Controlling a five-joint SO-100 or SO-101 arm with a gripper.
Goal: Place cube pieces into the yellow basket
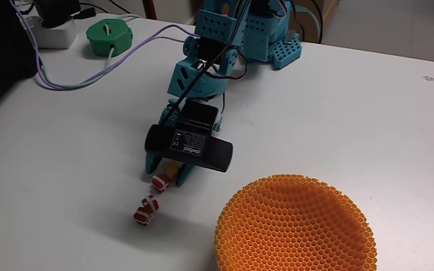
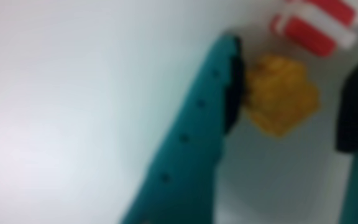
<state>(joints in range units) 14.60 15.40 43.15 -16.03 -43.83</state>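
Teal fingers straddle the yellow cube (image 2: 281,93) in the blurred wrist view: the left finger (image 2: 197,143) has its dark pad touching the cube's 9 o'clock side, while the right finger (image 2: 356,106) stands a little apart at 3 o'clock, so the gripper (image 2: 288,99) is parted around the cube and not clamped on it. A red cube (image 2: 316,22) with a white stripe lies just past the yellow one, at 12 o'clock.

From the fixed view, the arm (image 1: 202,75) leans down from 12 o'clock, its black camera block (image 1: 189,145) covering most of the gripper (image 1: 173,172), whose tips reach the white table (image 1: 368,113). One red cube (image 1: 160,181) lies at the tips, with a bit of yellow showing just beside it. Two more red cubes (image 1: 147,209) lie touching each other at 7 o'clock from the gripper. The basket (image 1: 296,224) sits at 4 o'clock from the gripper, well apart from the cubes; its visible inside holds none.

A green disc (image 1: 108,38) rests at 10 o'clock near some cables (image 1: 66,79).
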